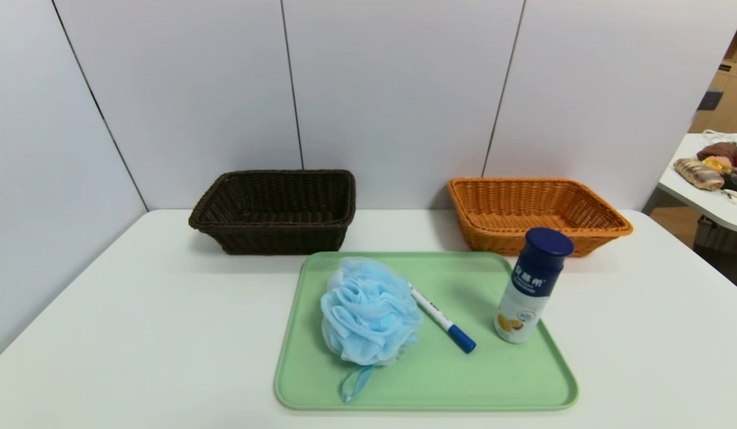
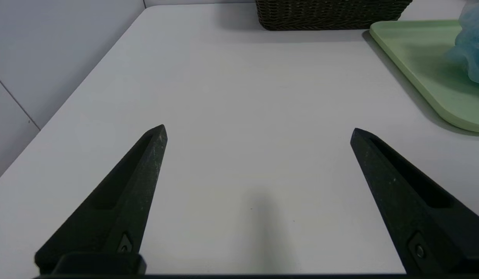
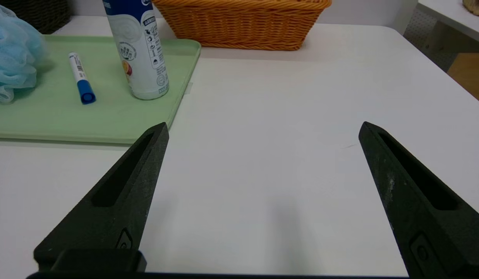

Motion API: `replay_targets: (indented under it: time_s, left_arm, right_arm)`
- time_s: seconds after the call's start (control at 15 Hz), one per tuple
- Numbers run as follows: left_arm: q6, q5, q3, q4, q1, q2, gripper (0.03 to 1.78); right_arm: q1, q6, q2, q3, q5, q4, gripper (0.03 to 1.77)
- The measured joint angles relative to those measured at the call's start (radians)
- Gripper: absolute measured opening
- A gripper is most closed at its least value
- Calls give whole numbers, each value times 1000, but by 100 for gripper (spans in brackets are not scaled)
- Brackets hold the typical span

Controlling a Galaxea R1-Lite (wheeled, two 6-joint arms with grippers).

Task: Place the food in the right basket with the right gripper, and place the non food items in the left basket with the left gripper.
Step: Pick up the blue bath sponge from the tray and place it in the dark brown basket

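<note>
While the ruffled mesh sponge (image 1: pixel 371 313) puffs roundly, the bottle (image 1: pixel 530 289) stands smoothly cylindrical.

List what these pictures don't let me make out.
- Left gripper and right gripper: absent from the head view, outside its edges.
- Bath sponge: left wrist view, cut off by the edge.
- Bottle's cap: right wrist view, cut off by the edge.
</note>
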Motion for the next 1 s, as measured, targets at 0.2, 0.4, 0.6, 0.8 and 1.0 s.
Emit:
replay_targets:
  time_s: [0.2, 0.4, 0.6, 0.8, 1.0]
  left_arm:
    - [3, -3, -7, 4, 0, 0, 169]
    - [-2, 5, -79, 57, 0, 0, 169]
    - [-2, 15, -220, 224, -1, 9, 169]
    - [-4, 17, -374, 361, -3, 92, 169]
    - [-3, 17, -466, 389, -6, 230, 169]
  right_arm:
    - [0, -4, 0, -1, 0, 7, 170]
    - [0, 24, 0, -65, 1, 45, 170]
    - [0, 37, 0, -182, 12, 204, 170]
    - [0, 40, 31, -294, 23, 317, 170]
    - [2, 40, 115, -350, 36, 338, 170]
